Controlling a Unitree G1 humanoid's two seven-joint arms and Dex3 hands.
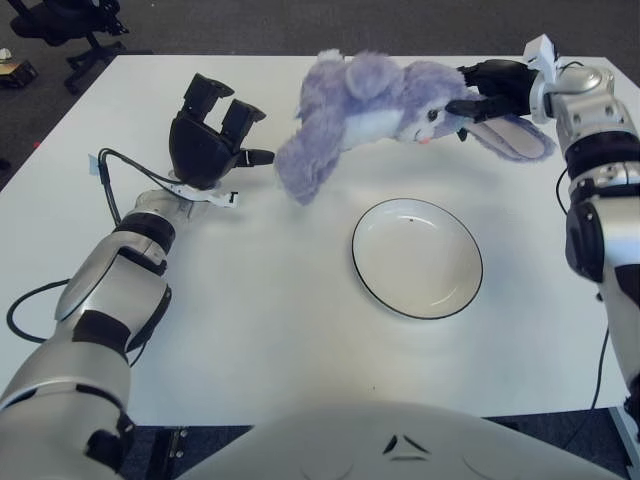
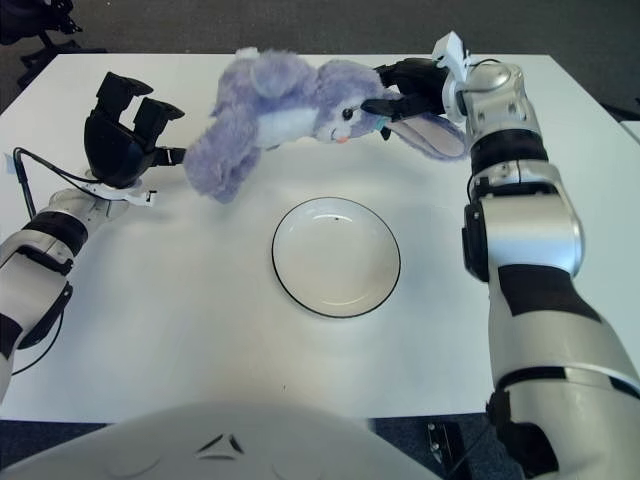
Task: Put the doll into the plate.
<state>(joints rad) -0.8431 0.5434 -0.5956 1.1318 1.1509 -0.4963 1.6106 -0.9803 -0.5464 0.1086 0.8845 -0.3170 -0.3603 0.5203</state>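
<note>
1. The doll [image 1: 375, 110], a floppy purple plush bunny, hangs in the air over the far side of the table [image 1: 250, 320], up and to the left of the plate [image 1: 417, 258], not touching it.
2. The right hand [image 1: 490, 90] pinches it at the head, near the ear, so the body and legs dangle off to the left.
3. To do this well, I'd swing the hand nearer and rightwards until the body sits over the plate's middle, then lower before letting go, since the legs could flop over the rim.
4. The left hand [image 1: 208, 140] hovers left of the doll, fingers loosely spread, holding nothing.
</note>
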